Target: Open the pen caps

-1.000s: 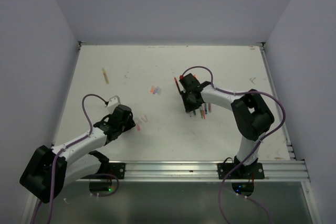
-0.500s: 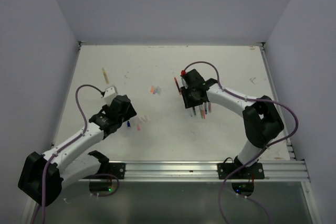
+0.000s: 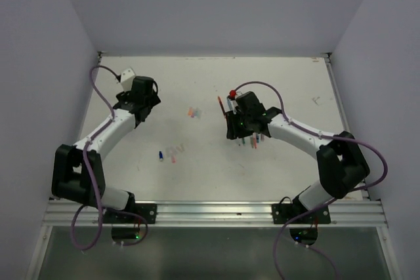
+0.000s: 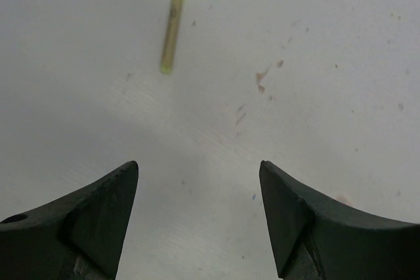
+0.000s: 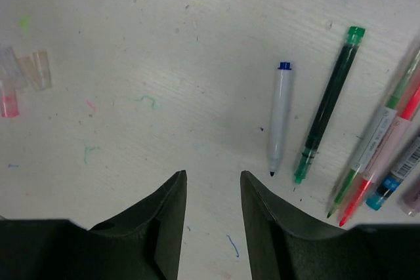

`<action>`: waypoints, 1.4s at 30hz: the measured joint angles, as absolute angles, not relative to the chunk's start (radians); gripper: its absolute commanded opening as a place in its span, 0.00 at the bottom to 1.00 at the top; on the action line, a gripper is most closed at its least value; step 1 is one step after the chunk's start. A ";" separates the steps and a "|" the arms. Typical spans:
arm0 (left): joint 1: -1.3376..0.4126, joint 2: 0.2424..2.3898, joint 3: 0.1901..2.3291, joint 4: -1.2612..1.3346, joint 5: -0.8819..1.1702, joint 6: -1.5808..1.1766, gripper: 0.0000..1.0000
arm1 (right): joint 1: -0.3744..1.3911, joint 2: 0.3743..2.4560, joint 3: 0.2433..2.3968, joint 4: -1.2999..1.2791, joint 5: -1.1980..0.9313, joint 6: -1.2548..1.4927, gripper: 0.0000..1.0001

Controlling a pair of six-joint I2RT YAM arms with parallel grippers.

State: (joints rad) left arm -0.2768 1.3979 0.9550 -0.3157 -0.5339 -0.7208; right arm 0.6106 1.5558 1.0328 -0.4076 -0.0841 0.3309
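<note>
My left gripper (image 3: 139, 101) is at the back left of the table, open and empty (image 4: 197, 175). In its wrist view a yellow pen (image 4: 171, 27) lies ahead on the table; it is hidden in the top view. A blue pen cap (image 3: 160, 155) and a pink cap (image 3: 173, 158) lie loose at the front centre. My right gripper (image 3: 233, 129) hovers open and empty (image 5: 213, 181) beside a row of pens (image 3: 253, 140). Closest to it are a white pen (image 5: 280, 116) with its tip bare and a green pen (image 5: 328, 113).
More coloured pens (image 5: 384, 155) lie to the right of the green one. Clear and pink loose caps (image 5: 26, 77) lie to the left, and small pink-orange caps (image 3: 192, 112) at mid-table. A red pen (image 3: 220, 103) lies behind the right gripper. Walls close in the left, back and right sides.
The left arm swung from the front centre to the back left, leaving the blue cap on the table, and its jaws spread wider. The right gripper's jaws opened above the pens.
</note>
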 measured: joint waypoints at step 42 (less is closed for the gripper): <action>-0.009 2.067 1.365 -0.212 -0.488 -0.583 0.38 | 0.611 1.449 0.927 -0.321 -0.126 0.347 0.43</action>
State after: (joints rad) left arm -0.0086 2.0666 1.3647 -0.2123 -0.4877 -0.5831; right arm 0.6106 1.4490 0.9272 -0.3214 -0.1265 0.3466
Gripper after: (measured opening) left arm 0.429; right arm 0.430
